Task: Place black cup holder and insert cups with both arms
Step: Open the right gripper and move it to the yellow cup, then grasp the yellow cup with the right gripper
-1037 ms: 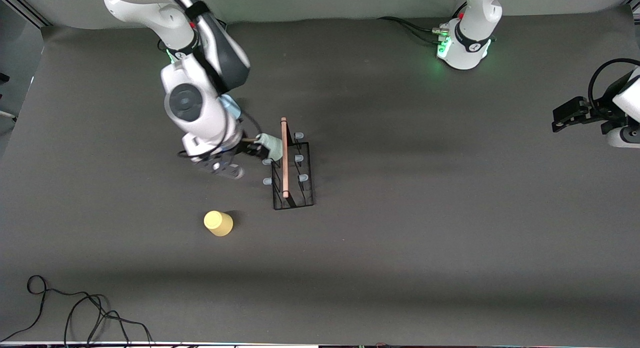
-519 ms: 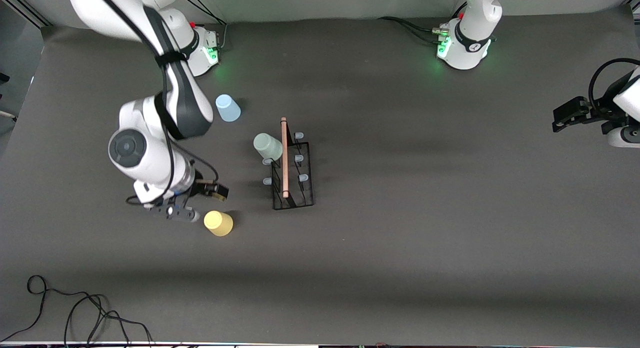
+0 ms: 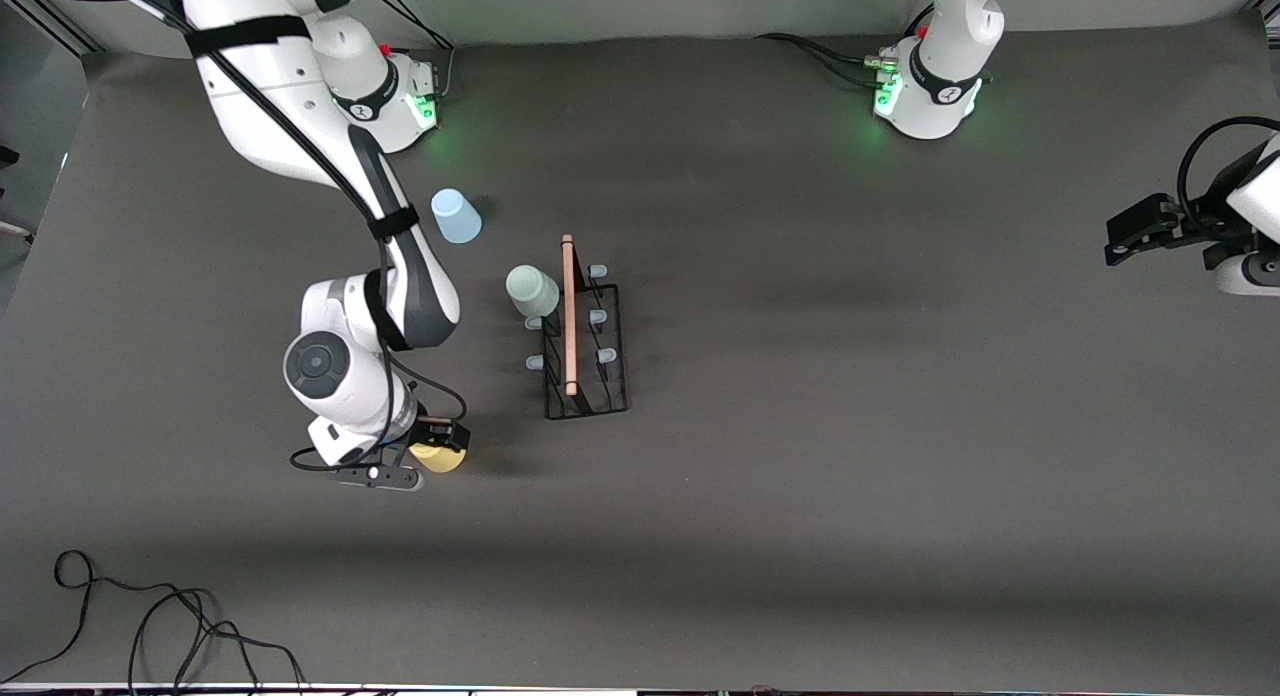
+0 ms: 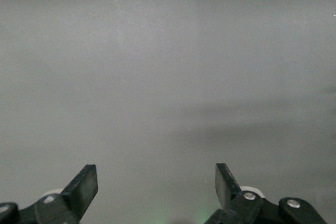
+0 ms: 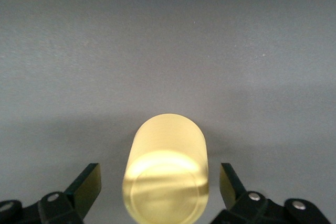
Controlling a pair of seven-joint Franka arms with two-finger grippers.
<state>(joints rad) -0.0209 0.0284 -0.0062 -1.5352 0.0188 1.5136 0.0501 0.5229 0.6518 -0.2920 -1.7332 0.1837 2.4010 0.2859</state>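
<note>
The black cup holder (image 3: 585,341) stands upright on the dark bench (image 3: 850,456), near the middle of it and toward the right arm's end. Its wooden rod handle (image 3: 569,314) runs along the top, with pale-tipped pegs on both sides.

Cups:
- The pale green cup (image 3: 531,290) sits upside down on a peg at the rack's side facing the right arm's end.
- The light blue cup (image 3: 455,216) stands upside down on the bench, farther from the front camera than the rack and apart from it.
- The yellow cup (image 3: 441,460) stands upside down on the bench, nearer to the front camera than the rack and toward the right arm's end.

The right end effector (image 3: 436,442) is down at the yellow cup. In the right wrist view the yellow cup (image 5: 166,171) lies between the two fingers (image 5: 84,186), which stand spread wide with a gap on each side, not touching it.

The left end effector (image 3: 1135,229) waits over the bench edge at the left arm's end, well apart from the rack. In the left wrist view its fingers (image 4: 84,188) stand spread wide with nothing between them

A black cable (image 3: 150,616) lies on the bench at the corner nearest the front camera
</note>
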